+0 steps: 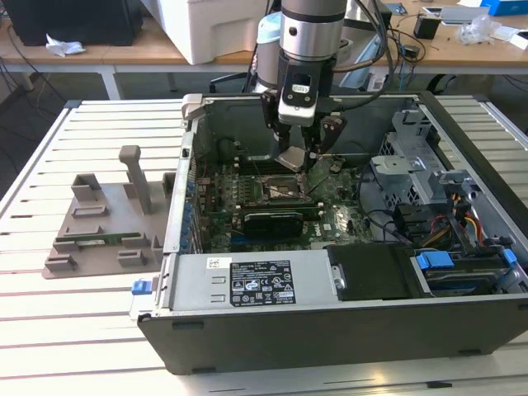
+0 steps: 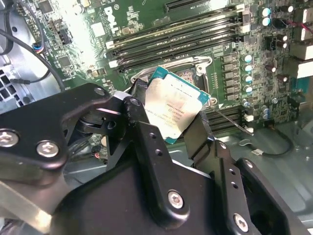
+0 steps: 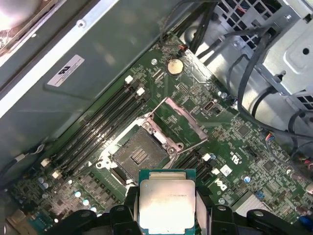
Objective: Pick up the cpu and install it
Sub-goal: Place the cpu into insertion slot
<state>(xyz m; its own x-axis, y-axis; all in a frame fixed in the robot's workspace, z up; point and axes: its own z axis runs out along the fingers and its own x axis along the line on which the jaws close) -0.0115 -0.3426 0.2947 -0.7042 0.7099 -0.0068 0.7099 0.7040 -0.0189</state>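
Claw (image 2: 172,117) grips one cpu (image 3: 167,203) above one open socket (image 3: 138,154)

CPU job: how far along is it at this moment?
Done: the pickup. The gripper is shut on the cpu, gripping it by two opposite edges. In hand: it holds the chip in the air above the motherboard inside the computer case, near the socket. Left: seating it. The socket is empty, with its metal frame swung open.

Arm vertical, claw (image 1: 299,155) pointing down, clamped on cpu (image 3: 167,204).
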